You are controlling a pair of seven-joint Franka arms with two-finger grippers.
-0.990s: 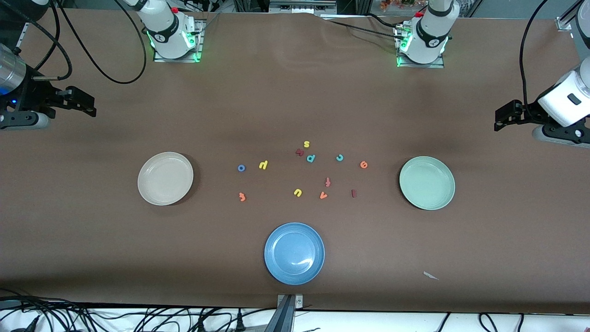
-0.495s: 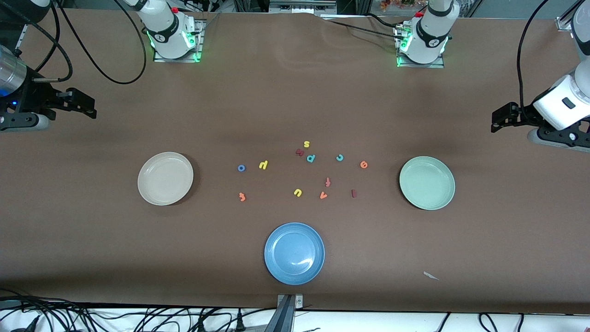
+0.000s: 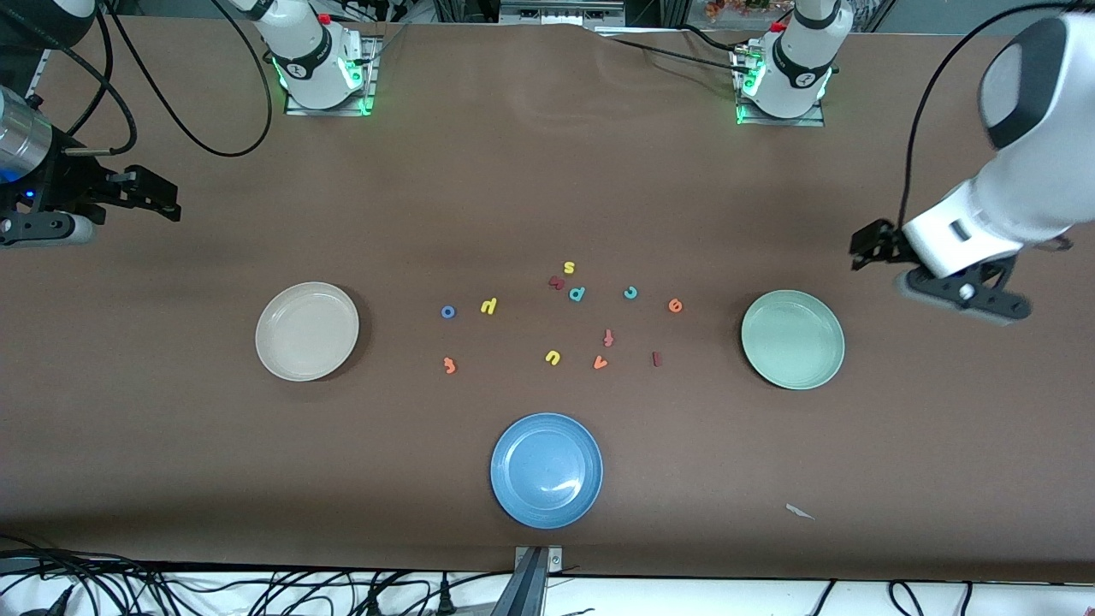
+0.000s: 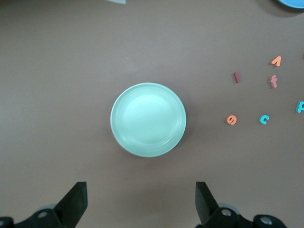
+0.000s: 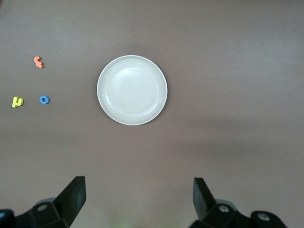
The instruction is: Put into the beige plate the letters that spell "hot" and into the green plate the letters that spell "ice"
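The left gripper's [image 3: 860,248] fingers [image 4: 76,202] are seen spread wide, nothing between them, held up over bare worktop [image 3: 547,171] at the green plate's [image 3: 793,340] one o'clock in the front view. The right gripper [image 3: 167,198] is likewise released and empty, waiting at the right arm's end, at ten o'clock from the beige plate [image 3: 307,331]. Both plates are seen bare. Between them the letters are scattered: the blue o [image 3: 448,312] and yellow h [image 3: 488,305] side by side, the orange t [image 3: 449,365] at the o's six o'clock. The teal c [image 3: 630,293] and orange e [image 3: 675,305] are found nearer the green plate, the dark red i [image 3: 657,358] at the e's seven o'clock. A blue plate [image 3: 547,470] is seen nearest the front camera.
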